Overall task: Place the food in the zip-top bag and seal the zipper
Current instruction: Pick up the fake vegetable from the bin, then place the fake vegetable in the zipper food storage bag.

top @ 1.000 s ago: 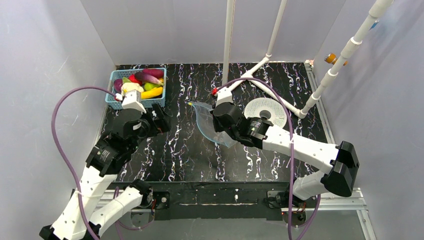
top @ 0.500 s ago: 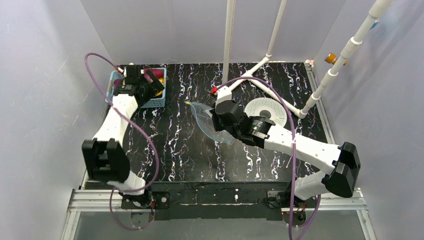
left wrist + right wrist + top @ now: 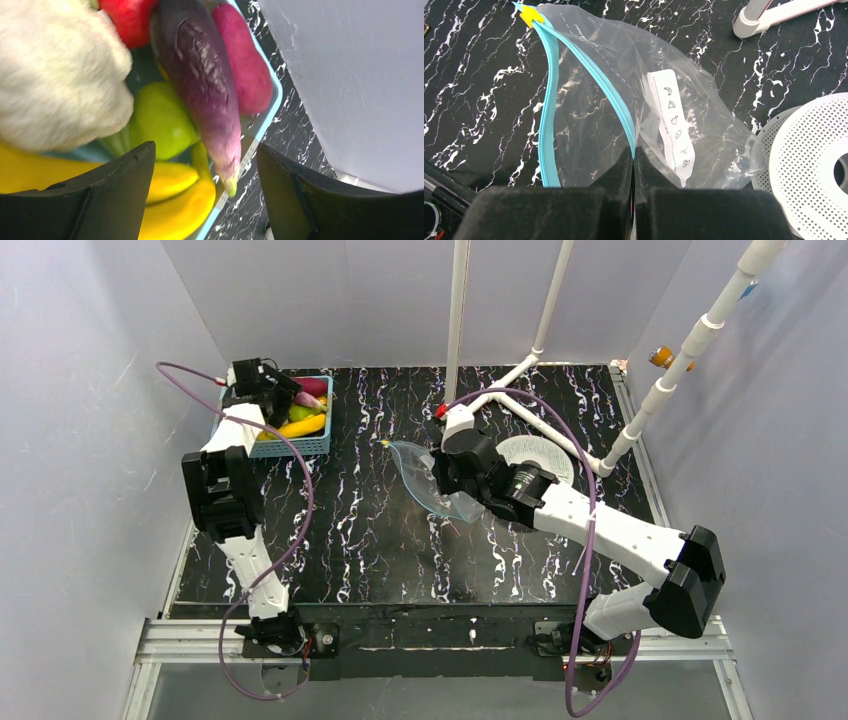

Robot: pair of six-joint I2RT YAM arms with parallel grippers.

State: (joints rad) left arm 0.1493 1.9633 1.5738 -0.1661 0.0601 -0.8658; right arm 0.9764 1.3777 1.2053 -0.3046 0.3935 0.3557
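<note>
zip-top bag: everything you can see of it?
Clear, crinkly plastic zip-top bag, empty, with a white label of small icons. Its teal zipper is unsealed, the two strips bowed apart, yellow slider at the far end. The shut right hand pinches one strip, holding the mouth open over the black marbled table.

Left jaws apart, right jaws pinched tight.

Light-blue basket (image 3: 300, 447) at far-left corner of black marbled table (image 3: 380, 540) — white perforated disc (image 3: 809, 150) (ring-shaped) near white pipe frame (image 3: 516, 372).
</note>
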